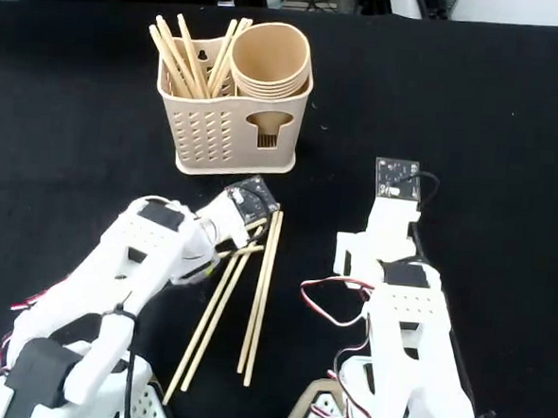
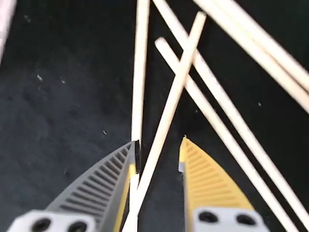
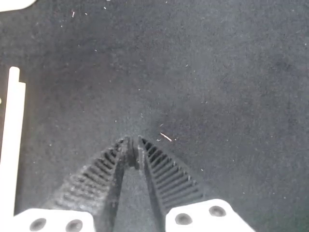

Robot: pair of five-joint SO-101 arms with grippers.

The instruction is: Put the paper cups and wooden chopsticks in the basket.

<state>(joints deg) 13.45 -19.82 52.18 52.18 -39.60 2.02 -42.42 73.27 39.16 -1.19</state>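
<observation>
A black tabletop (image 1: 511, 138) carried everything. The left arm (image 1: 133, 266) lay across the front left corner and the right arm (image 1: 409, 321) rose from the front edge, right of the middle. A beige slotted basket (image 1: 222, 134) stood near the far edge, left of the middle. A stack of paper cups (image 1: 269, 57) sat in its right compartment, and a bunch of chopsticks (image 1: 179, 56) leaned in the left one. Several loose chopsticks (image 1: 259, 303) lay between the arms, running from near the basket toward the front edge, some crossing. The left gripper (image 2: 159, 141) was low over them, its jaws moderately apart with one slanting stick between them, not clamped. The right gripper (image 3: 133, 144) was closed on nothing above bare cloth.
</observation>
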